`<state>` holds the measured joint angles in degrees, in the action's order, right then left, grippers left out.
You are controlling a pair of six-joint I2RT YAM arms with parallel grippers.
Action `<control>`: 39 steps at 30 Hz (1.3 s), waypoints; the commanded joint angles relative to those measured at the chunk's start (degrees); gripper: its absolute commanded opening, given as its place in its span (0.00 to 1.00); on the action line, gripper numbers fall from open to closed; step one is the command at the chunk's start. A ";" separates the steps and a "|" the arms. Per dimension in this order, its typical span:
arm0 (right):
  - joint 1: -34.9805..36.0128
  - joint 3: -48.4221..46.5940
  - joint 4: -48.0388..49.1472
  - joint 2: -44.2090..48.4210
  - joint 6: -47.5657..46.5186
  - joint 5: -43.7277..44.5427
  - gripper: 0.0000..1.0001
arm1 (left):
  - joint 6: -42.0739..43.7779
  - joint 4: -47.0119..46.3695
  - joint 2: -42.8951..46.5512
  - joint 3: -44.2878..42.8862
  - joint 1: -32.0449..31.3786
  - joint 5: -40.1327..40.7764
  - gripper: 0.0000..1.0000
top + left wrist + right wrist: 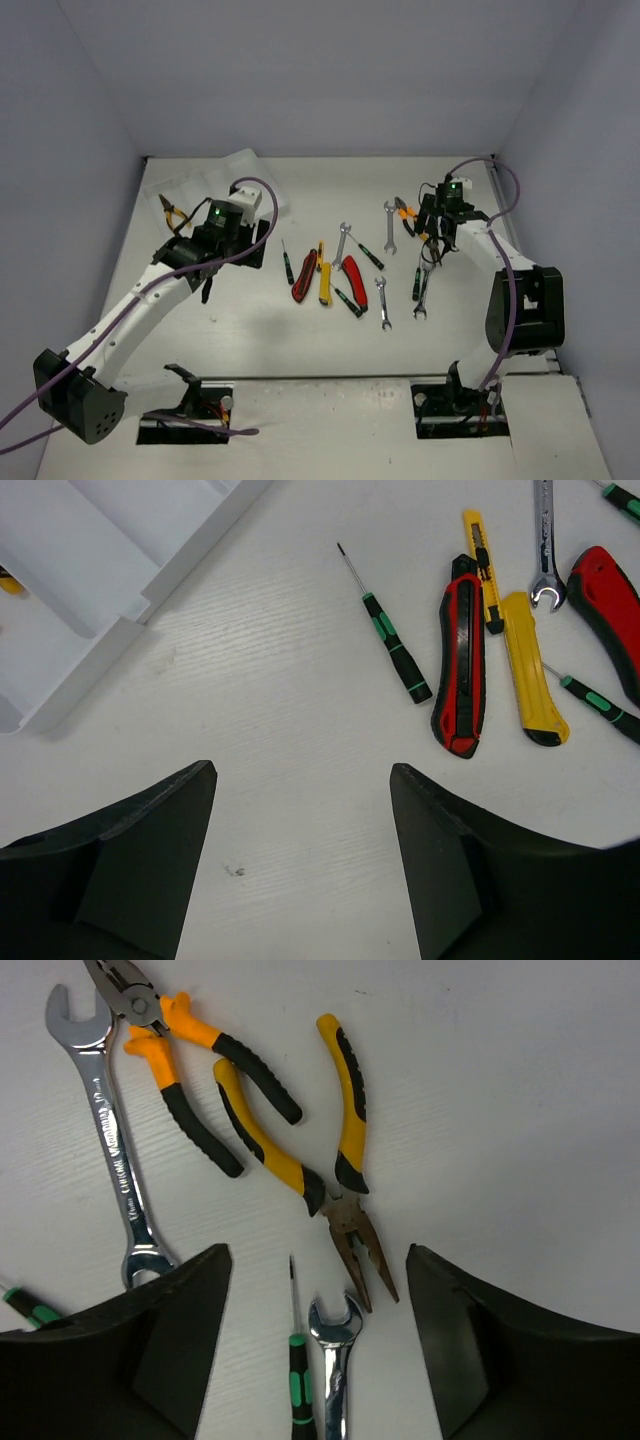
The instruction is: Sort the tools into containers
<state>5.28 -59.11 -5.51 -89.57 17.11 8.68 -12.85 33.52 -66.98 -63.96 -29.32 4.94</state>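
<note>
The tray of containers [262,190] lies at the back left, with one orange-handled pair of pliers [172,213] in it. My left gripper [302,770] hovers open over bare table beside the tray's corner [100,650], with nothing between its jaws. To its right lie a screwdriver [395,650], a red-black knife [460,650] and a yellow knife [525,660]. My right gripper [318,1260] is open above the tip of the needle-nose pliers [275,1155], a small wrench [335,1335] and a screwdriver [297,1380], holding nothing.
Orange pliers [180,1050] and a long wrench [115,1150] lie ahead of the right gripper. In the middle of the table are a red knife [355,282], wrenches [341,243] [383,303] and another screwdriver [368,252]. White walls enclose the table.
</note>
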 commanded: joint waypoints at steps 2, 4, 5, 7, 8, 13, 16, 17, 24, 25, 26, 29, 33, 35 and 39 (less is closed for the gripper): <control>-2.61 -4.68 5.10 -5.67 -2.44 0.00 0.58 | 1.04 -2.76 1.92 -0.18 2.42 -0.73 0.67; -4.19 -5.36 6.47 -8.62 -2.52 -0.68 0.50 | 0.71 -2.80 1.66 0.05 3.25 -1.72 0.67; -4.93 -5.58 7.30 -9.56 -2.50 -1.54 0.47 | 0.54 -2.85 1.48 0.15 3.61 -2.09 0.67; -5.65 -5.89 7.97 -11.06 -2.39 -2.79 0.46 | 0.42 -2.94 1.06 0.07 4.32 -3.10 0.67; -6.41 -6.10 8.10 -11.65 -2.51 -3.09 0.45 | 0.33 -2.94 0.98 0.11 4.70 -3.52 0.67; -7.20 -6.89 8.19 -14.49 -3.53 -4.95 0.40 | -0.09 -3.07 0.42 0.27 5.68 -4.28 0.67; -7.48 -5.71 8.47 -13.72 -4.72 -6.57 0.38 | -0.22 -3.11 -0.23 0.33 6.07 -4.73 0.67; -7.48 -4.95 8.50 -13.32 -5.62 -7.39 0.39 | -0.24 -3.11 -0.44 0.33 6.17 -4.86 0.67; -7.39 0.22 8.92 -9.06 -8.68 -11.56 0.50 | -0.42 -3.02 -1.40 0.16 6.24 -5.19 0.67; -7.39 0.57 8.85 -9.13 -8.76 -11.49 0.50 | -0.42 -3.02 -1.40 0.15 6.38 -6.24 0.67; -7.39 0.80 8.77 -9.42 -8.83 -11.34 0.50 | -0.42 -3.02 -1.40 0.15 6.39 -6.26 0.67; -7.39 1.46 8.93 -9.68 -9.24 -11.70 0.49 | -0.52 -3.11 -1.12 0.35 6.47 -5.47 0.67; -7.37 2.74 9.49 -6.89 -10.01 -12.00 0.48 | -0.51 -3.20 -1.30 0.57 6.47 -5.49 0.67; -7.37 3.65 10.09 -4.64 -10.08 -11.93 0.48 | -0.63 -3.20 -1.63 0.51 6.47 -5.55 0.67; -7.32 5.29 11.20 2.08 -10.87 -12.03 0.50 | -0.77 -3.21 -2.01 0.49 6.47 -5.47 0.67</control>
<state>-2.17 -54.15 3.16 -96.45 7.92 -2.70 -12.69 33.06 -69.11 -62.87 -23.22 -0.21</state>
